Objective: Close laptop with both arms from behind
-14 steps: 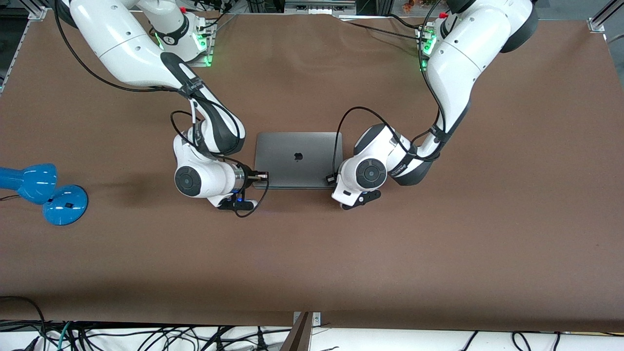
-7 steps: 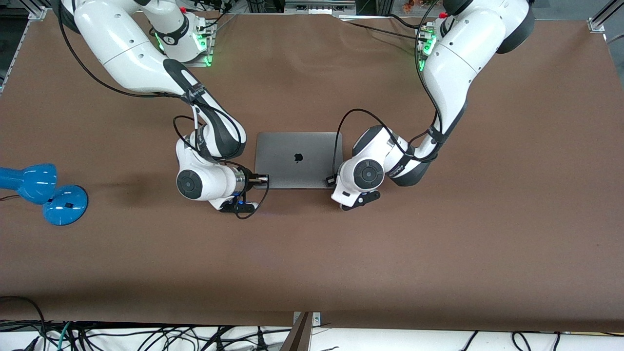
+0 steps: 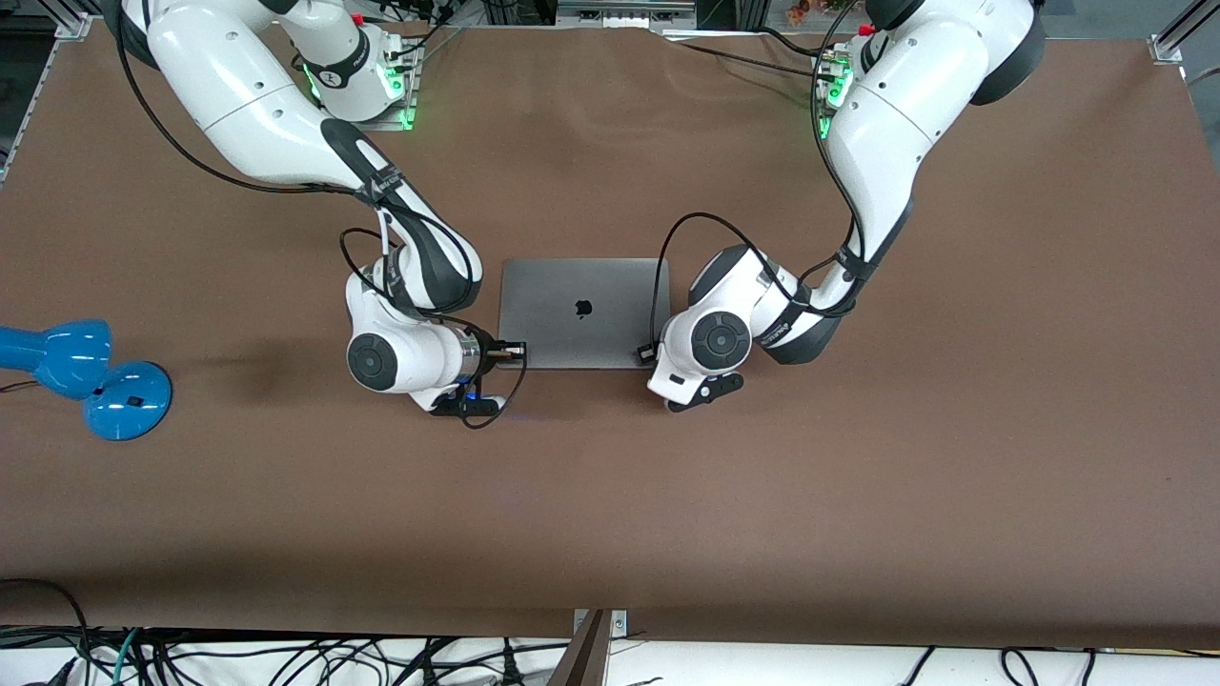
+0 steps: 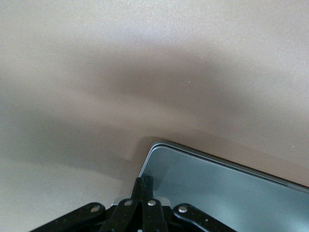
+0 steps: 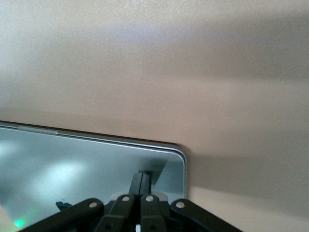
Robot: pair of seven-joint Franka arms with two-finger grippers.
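not much going on over the last second tbh. the right arm point(image 3: 286, 124) swung its upper part and elbow a bit toward the laptop point(image 3: 583, 312), and its wrist slid a hair closer to the lid's corner. the left arm point(image 3: 886, 124) leaned its big upper link slightly inward too.

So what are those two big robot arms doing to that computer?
They are shutting it. The laptop lies flat on the brown table with its lid down and the logo facing up. The right gripper and the left gripper, both with fingers shut, press on the lid's two corners nearest the front camera. A blue lamp sits at the right arm's end of the table.
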